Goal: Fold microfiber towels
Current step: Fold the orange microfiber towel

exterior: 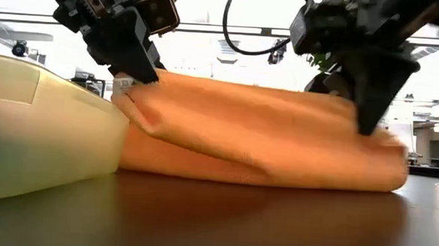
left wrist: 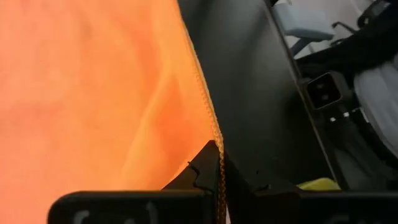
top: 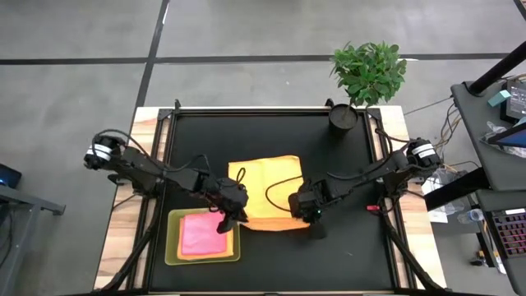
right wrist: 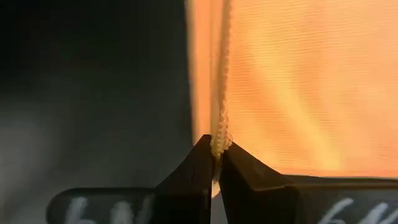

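Beside the tray (top: 173,251), orange towel (top: 267,185) pinched at stitched near corners by left gripper (top: 223,224) and right gripper (top: 311,217); judged soft, light, floppy, best gripped at hem.

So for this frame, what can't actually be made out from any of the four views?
- Orange towel, high view: its near corners sit under the left gripper and right gripper.
- Tray, low view: its translucent wall blurs the pink towel inside.
- Wrist views: orange cloth runs out of the picture, so the fold's shape is cut off.
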